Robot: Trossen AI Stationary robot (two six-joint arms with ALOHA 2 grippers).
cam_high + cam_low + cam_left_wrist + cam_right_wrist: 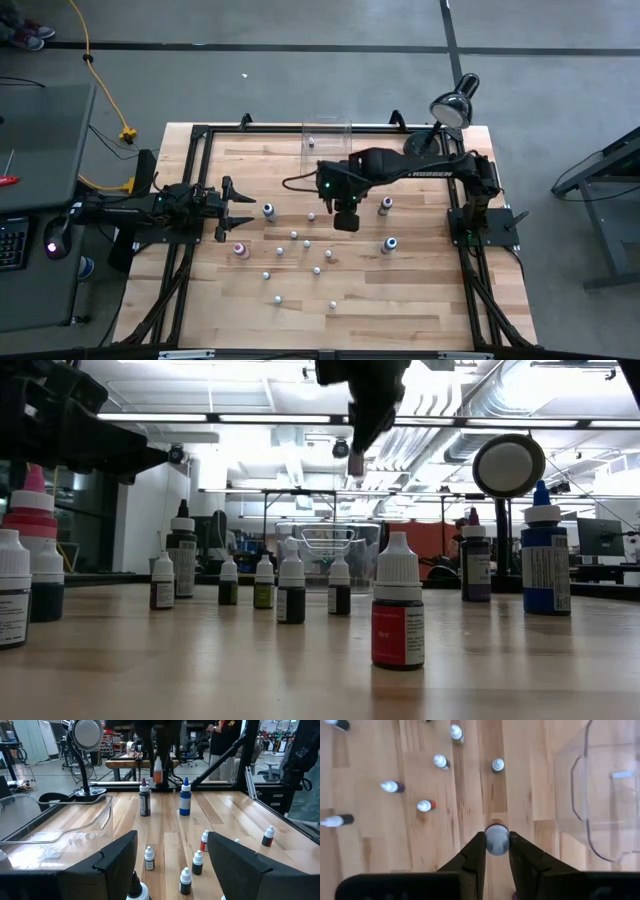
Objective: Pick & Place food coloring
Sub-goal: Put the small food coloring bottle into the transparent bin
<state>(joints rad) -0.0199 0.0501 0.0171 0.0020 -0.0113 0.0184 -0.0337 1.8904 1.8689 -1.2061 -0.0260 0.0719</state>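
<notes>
Several tiny food coloring bottles (294, 235) with whitish caps stand upright on the wooden table, beside larger ones with blue, pink and purple tips (385, 205). My right gripper (346, 218) hangs over the middle of the table, shut on one bottle (496, 839). In the left wrist view that bottle (158, 771) shows an orange body. The left gripper (243, 209) waits open at the table's left side, level with the table, with the nearest bottles (149, 858) in front of it. My right gripper pinches a small bottle between its two fingers (476, 851), coming from above and pointing down. The fingertips sit on the bottle's whitish cap (496, 836). The bottle is lifted clear of the table and stays upright, its body hanging below the fingers (158, 775).
A clear rectangular plastic bin (325, 140) sits at the far edge, close beyond the right gripper (600, 795). A desk lamp (455, 105) stands at the far right corner. A dark frame (200, 140) borders the table. Bare wood lies along the near edge.
</notes>
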